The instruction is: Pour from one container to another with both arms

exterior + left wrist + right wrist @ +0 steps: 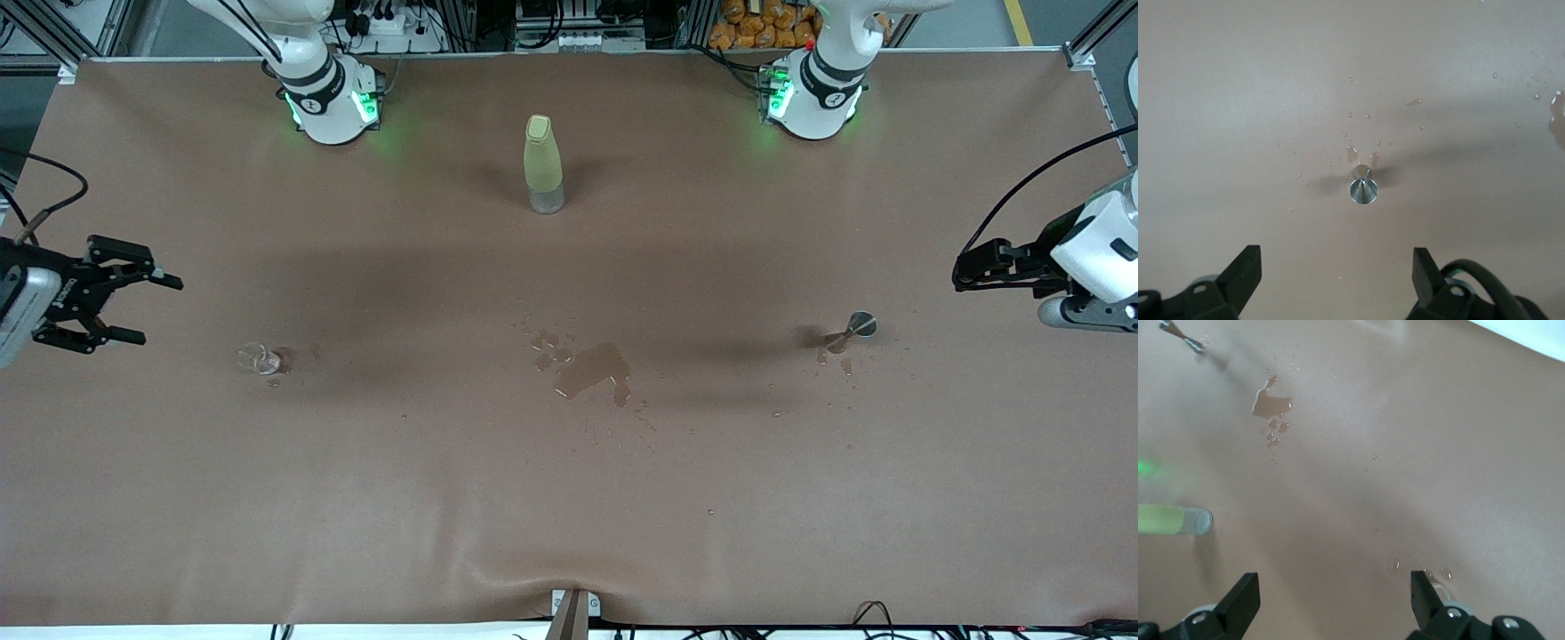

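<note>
My left claw [965,267] hangs open above the metal jigger [859,326]; my right claw [133,307] hangs open above the small glass [259,358] on the wet desk [569,498].

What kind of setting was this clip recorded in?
Most likely a robotics lab bench: two arm bases bolted along one edge of a brown-covered table, aluminium framing and cabling around it, and a bottle standing near a spill.

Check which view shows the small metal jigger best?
Left wrist view: the metal jigger stands centred and well below the open left gripper, droplets around it. The front view shows it small; the right wrist view catches it only at a frame corner.
</note>
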